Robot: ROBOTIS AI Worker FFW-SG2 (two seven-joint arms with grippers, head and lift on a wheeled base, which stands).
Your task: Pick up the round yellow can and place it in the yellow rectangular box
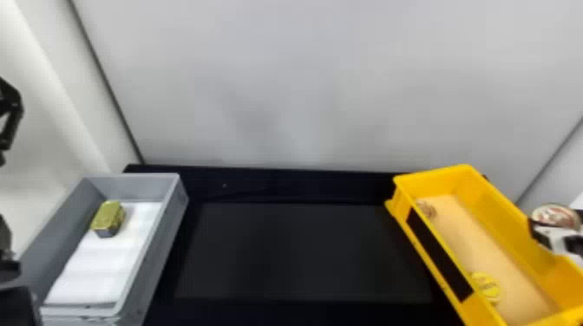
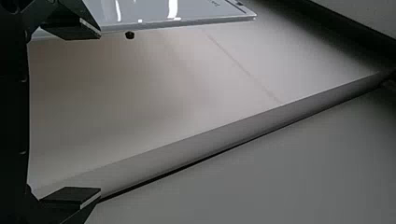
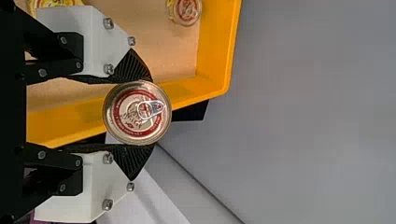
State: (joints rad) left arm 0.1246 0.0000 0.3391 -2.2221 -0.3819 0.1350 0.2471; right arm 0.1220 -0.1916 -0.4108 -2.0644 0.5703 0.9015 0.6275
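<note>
In the head view my right gripper (image 1: 559, 236) is at the right edge, holding a round can (image 1: 555, 216) over the right wall of the yellow box (image 1: 514, 216). My right gripper (image 3: 136, 113) is shut on the round can (image 3: 130, 116) in the right wrist view, one finger on either side of its rim, the ring-pull lid facing the camera. The yellow box's wall (image 3: 217, 51) lies beyond the can. Parked at the left edge is my left gripper (image 1: 8, 117); its fingers stand wide apart in the left wrist view, nothing between them (image 2: 70, 116).
Inside the yellow box are a yellow-lidded can (image 1: 486, 286) and a small round can (image 1: 427, 209). A grey bin (image 1: 177, 208) on the left holds a gold-coloured rectangular tin (image 1: 107, 218). The black table (image 1: 303, 251) lies between both containers, with a pale wall behind.
</note>
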